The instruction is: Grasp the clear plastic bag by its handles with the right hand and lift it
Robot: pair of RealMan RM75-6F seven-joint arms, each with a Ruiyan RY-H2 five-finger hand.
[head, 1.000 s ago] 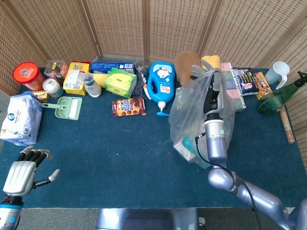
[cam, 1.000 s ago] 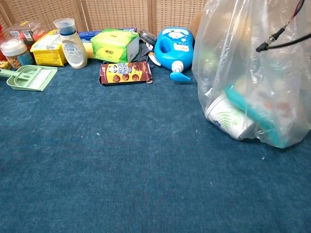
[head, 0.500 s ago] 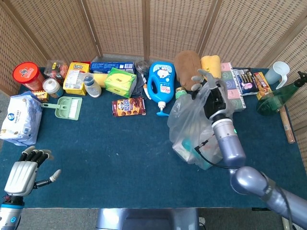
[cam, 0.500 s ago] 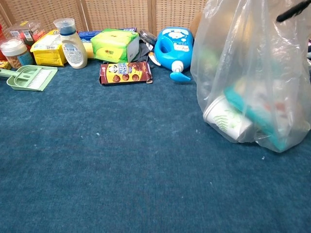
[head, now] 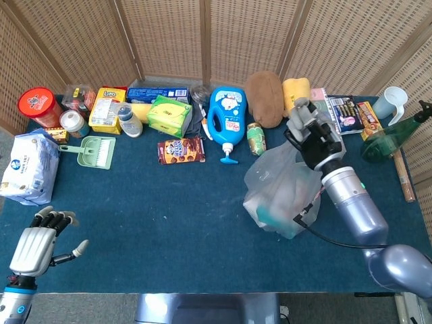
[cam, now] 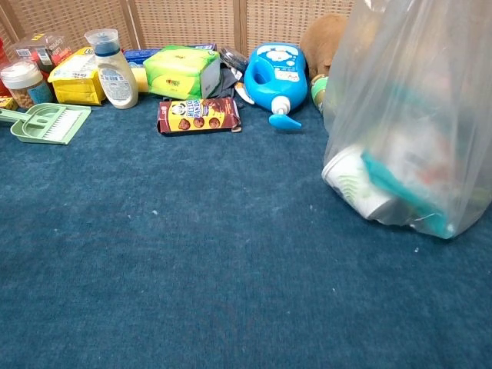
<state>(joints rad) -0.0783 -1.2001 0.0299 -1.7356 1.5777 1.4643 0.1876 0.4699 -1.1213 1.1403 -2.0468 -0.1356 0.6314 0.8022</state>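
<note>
The right hand (head: 312, 138) has moved rightward and back, fingers pinching the handles of the clear plastic bag (head: 280, 192), which now is drawn up slightly, its bottom still on the blue desk (head: 155, 209); the lift looks incomplete. The left hand (head: 32, 246) hovers, fingers spread.

In the chest view the clear plastic bag (cam: 407, 131) is cut off by the top and right edges, so its handles and the right hand (head: 312, 138) lie outside that picture; in the head view the handles cannot be made out under the hand. The items inside the bag appear only as blurred white and teal shapes. The left hand (head: 32, 245) sits at the lower left corner of the head view, its arm cropped by the bottom edge.
</note>
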